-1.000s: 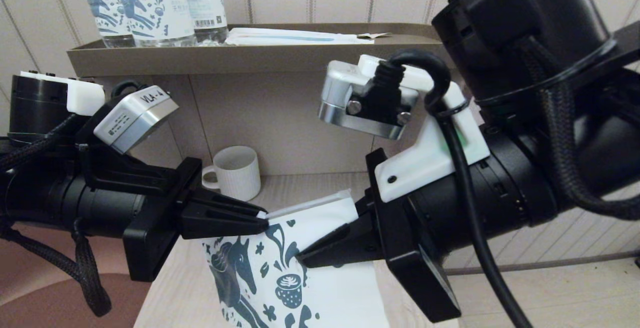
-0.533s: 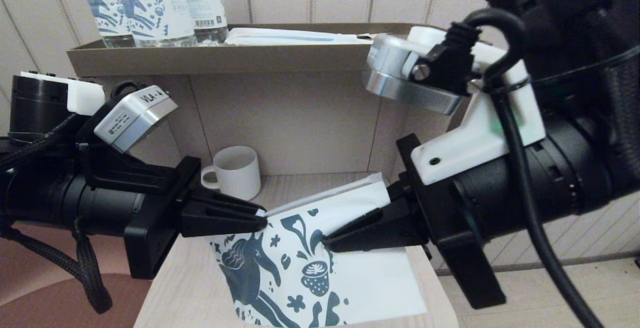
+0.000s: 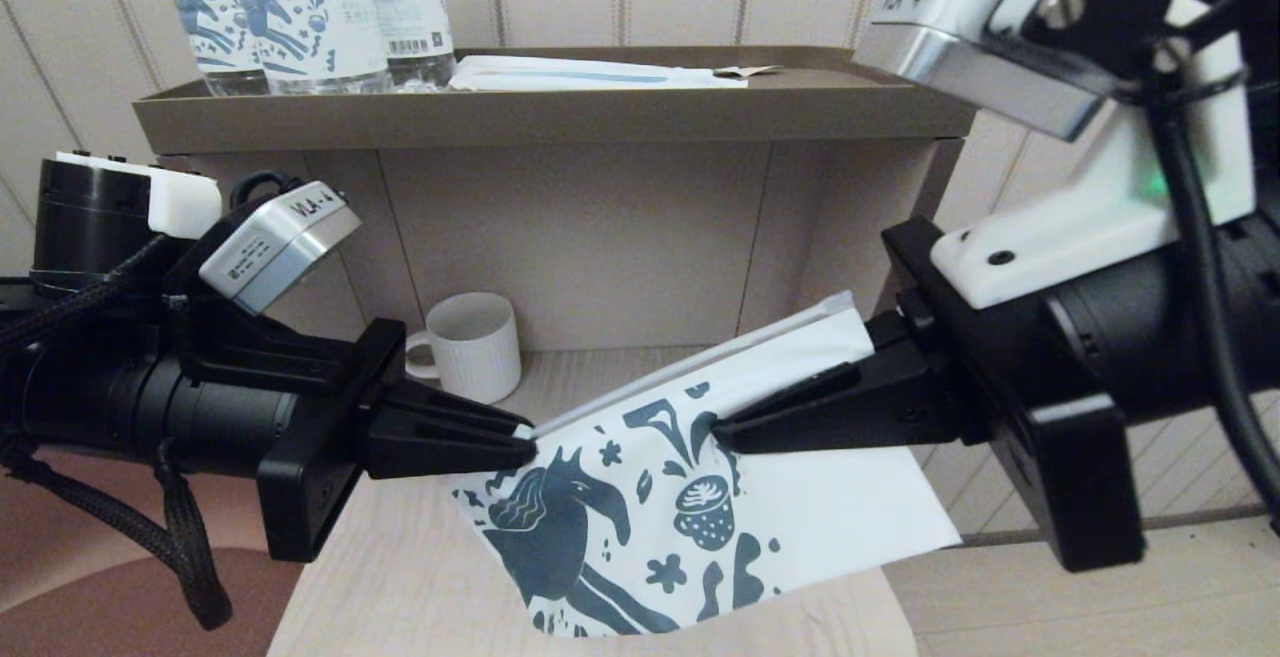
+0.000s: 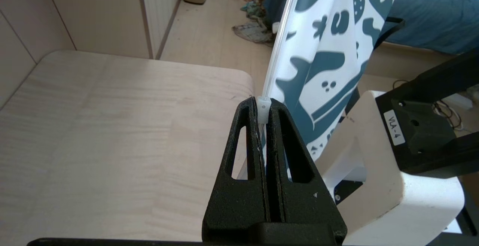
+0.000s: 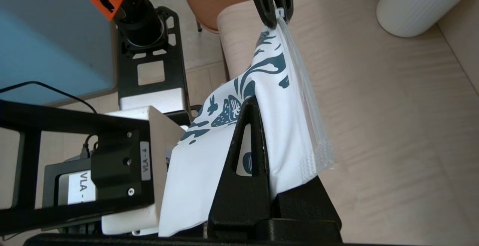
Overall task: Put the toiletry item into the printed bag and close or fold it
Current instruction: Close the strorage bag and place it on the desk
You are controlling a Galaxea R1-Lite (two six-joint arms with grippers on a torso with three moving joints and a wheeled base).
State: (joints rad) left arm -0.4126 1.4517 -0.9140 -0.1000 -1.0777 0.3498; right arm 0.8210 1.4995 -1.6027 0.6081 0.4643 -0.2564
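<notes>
Here, the left gripper point(image 3: 525, 442) pinches the printed bag point(image 3: 800, 497) by its zip slider point(image 4: 264, 105). The right gripper point(image 3: 722, 429) clamps the bag's body, held above the wooden table point(image 3: 400, 577).

"VLA-4" sticker on black mount point(image 4: 393, 127), "VLA-" label on wrist camera point(image 3: 310, 205)

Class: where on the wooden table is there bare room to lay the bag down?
Bare wood lies beneath the left gripper, from the white mug to the table front edge. It is crowded centre-right, where the printed bag hangs between left and right gripper.
</notes>
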